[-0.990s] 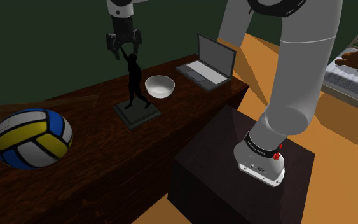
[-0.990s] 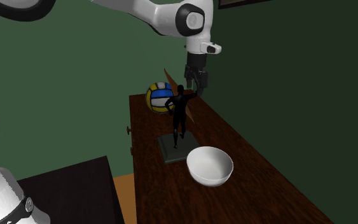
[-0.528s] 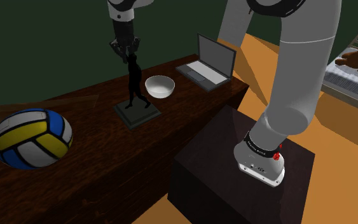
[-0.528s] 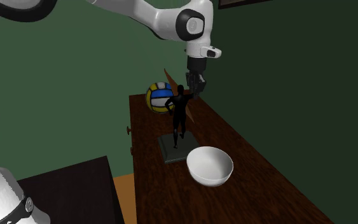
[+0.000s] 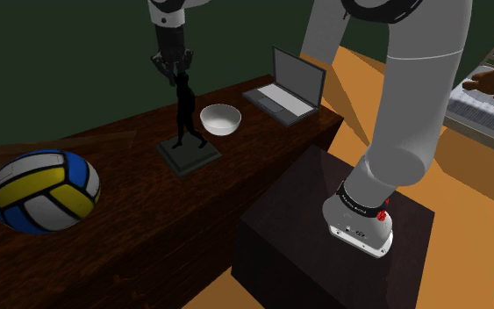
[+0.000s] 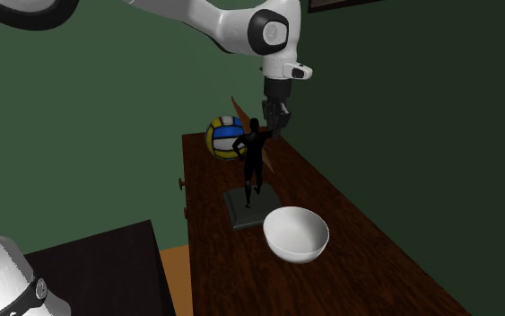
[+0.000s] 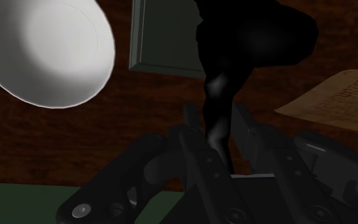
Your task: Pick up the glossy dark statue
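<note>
In the shoulder view the statue [image 5: 183, 112] stands on the table [image 5: 122, 167] by the bowl [image 5: 220, 119], in the second exterior view the gripper [image 6: 275, 119] sits at its raised arm, and in the wrist view the fingers [image 7: 193, 140] clamp that thin, glossy limb, which is probably slippery and brittle and will likely be pulled on by a heavy base.

white bowl [image 5: 220, 119] near a laptop [image 5: 286, 86] — volleyball [image 5: 44, 190] well apart on the wooden table [image 5: 131, 206].

Statue [image 7: 219, 108]: glossy black, with soft highlights. Tabletop [image 5: 122, 167]: dark, grained wood, slightly sheened. Bowl [image 7: 44, 51]: smooth, matt white. Sheet [image 7: 336, 102]: matt tan paper. Ball [image 5: 43, 191]: smooth, faintly glossy panels.
</note>
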`<state>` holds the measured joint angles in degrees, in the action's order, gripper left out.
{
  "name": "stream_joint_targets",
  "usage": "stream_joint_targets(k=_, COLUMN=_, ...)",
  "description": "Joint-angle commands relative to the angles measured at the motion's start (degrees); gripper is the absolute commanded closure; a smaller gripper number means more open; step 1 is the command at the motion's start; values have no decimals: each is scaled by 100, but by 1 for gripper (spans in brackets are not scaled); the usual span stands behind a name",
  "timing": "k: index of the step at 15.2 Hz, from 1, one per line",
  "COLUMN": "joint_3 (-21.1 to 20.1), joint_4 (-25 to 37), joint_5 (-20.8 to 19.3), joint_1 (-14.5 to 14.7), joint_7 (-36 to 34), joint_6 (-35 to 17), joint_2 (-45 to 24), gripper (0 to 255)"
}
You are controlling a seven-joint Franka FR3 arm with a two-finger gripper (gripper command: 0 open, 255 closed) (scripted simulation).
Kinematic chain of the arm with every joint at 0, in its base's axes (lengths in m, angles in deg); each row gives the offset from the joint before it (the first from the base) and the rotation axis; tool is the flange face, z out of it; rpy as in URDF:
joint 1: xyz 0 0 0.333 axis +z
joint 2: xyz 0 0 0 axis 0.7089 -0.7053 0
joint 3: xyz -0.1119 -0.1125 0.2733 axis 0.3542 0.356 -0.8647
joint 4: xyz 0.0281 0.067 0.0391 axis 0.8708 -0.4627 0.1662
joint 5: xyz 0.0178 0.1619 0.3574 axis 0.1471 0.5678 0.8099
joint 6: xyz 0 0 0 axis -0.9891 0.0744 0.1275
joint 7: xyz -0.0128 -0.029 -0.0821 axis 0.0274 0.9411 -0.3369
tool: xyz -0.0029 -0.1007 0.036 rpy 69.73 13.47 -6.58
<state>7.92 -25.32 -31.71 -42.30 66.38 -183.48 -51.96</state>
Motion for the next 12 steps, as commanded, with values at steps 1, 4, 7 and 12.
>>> stream_joint_targets(k=1, joint_3=-3, joint_4=117, joint_5=4, joint_1=3, joint_7=1, joint_6=127, joint_2=17, gripper=255)
stream_joint_targets(k=4, joint_3=-8, joint_4=302, joint_5=12, joint_1=6, joint_7=2, joint_6=344, joint_2=50, gripper=255)
stream_joint_targets(k=7, joint_3=-12, joint_4=503, joint_5=17, joint_1=11, joint_7=3, joint_6=565, joint_2=70, gripper=255)
stream_joint_targets(k=12, joint_3=-18, joint_4=880, joint_5=20, joint_1=24, joint_7=1, joint_6=948, joint_2=76, gripper=255)
